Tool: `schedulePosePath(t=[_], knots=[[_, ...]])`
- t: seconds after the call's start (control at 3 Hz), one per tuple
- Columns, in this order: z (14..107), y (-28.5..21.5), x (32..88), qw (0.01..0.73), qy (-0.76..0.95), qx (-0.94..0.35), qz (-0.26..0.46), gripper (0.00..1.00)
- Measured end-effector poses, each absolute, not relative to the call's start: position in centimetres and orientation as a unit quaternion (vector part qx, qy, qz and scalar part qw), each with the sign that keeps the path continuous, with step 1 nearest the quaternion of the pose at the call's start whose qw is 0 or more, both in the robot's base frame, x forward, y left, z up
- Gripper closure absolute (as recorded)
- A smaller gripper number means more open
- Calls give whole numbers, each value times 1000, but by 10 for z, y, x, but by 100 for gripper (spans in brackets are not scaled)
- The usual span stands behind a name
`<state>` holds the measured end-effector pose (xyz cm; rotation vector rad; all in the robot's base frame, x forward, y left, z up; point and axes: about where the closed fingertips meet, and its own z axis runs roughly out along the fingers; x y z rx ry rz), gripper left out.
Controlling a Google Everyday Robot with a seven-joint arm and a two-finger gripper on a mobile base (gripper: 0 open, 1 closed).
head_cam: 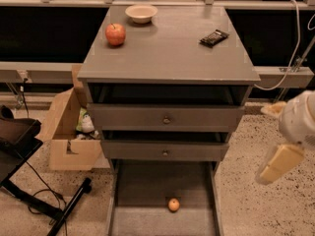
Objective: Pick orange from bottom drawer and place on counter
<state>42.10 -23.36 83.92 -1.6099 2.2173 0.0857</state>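
Observation:
The small orange point(173, 204) lies on the flat grey floor of the open bottom drawer point(142, 220), near its middle. The counter point(167, 48) is the grey top of the cabinet. It carries a red apple point(115, 34), a pale bowl point(141, 13) and a dark wrapped bar point(214, 37). My gripper point(269, 172), on a white arm with a yellowish tip, hangs at the right edge of the view. It is beside the cabinet at about the height of the counter, above the floor and well right of the orange. It holds nothing that I can see.
Two shallower drawers with round knobs point(166, 120) stand slightly pulled out above the bottom drawer. An open cardboard box point(64, 132) sits on the floor left of the cabinet. A black stand with cables point(44, 200) is at the lower left. A white cable point(294, 43) hangs at the right.

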Motion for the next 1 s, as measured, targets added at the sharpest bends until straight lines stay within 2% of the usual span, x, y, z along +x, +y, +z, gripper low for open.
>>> schedulePosePath(t=[0.67,1.0], knots=[[682,-258,446,232,813,-530,61,0],[669,-261,467,258,816,-516,50,0]])
